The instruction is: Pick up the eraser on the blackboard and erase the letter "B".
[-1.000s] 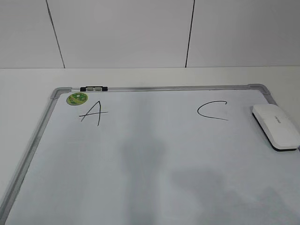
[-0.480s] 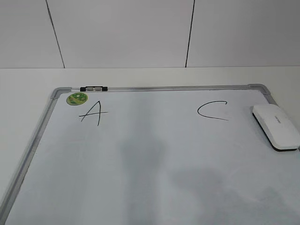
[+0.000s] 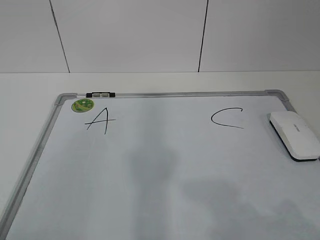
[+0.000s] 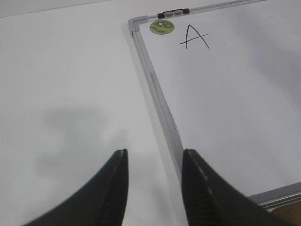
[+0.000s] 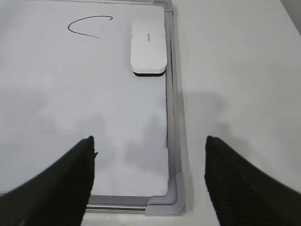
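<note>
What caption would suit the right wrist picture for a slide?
Open tool hangs above the blackboard's corner; the eraser rests beside the "C".

Blackboard (image 3: 165,175) cut off — bottom, right edges.

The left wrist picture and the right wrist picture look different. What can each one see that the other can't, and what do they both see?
Only the left wrist view shows the letter A, the green sticker and the small clip on the frame. Only the right wrist view shows the letter C and the eraser lying by the board's right edge. Both show the board, the white table and an open gripper: the left gripper there, the right gripper here. No B shows in either.
</note>
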Motion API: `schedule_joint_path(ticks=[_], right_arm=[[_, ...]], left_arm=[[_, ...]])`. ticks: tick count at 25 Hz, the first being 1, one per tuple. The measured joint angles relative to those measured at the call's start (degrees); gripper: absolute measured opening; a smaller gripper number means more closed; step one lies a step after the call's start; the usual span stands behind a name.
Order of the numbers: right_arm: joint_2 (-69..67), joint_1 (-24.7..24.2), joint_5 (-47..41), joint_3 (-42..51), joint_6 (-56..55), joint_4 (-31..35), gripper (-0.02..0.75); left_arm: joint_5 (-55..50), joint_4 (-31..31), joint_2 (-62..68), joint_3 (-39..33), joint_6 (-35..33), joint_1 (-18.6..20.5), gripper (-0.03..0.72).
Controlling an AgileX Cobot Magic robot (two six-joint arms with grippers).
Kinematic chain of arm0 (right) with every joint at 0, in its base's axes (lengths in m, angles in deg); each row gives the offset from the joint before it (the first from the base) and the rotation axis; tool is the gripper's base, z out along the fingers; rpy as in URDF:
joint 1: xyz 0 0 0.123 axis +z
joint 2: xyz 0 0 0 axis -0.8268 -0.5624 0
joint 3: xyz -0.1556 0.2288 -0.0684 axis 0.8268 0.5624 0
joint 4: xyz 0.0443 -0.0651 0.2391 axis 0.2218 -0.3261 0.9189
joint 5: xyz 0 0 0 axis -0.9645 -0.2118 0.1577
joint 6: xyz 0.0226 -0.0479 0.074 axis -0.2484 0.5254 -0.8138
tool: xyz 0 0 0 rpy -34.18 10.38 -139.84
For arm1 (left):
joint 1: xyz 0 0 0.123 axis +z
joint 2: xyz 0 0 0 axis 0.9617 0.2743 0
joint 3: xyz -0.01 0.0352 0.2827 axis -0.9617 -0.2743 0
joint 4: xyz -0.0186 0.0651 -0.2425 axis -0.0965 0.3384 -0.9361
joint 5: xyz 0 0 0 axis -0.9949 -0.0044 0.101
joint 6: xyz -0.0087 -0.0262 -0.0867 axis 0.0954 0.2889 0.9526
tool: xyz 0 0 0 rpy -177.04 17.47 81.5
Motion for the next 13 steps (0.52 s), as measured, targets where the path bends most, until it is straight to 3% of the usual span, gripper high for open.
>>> schedule_joint_path(ticks=[13], right_arm=[[0.0, 0.0, 0.1, 0.0, 0.0, 0.0, 0.583]], left_arm=[[0.0, 0.0, 0.0, 0.0, 0.0, 2.7, 0.288]])
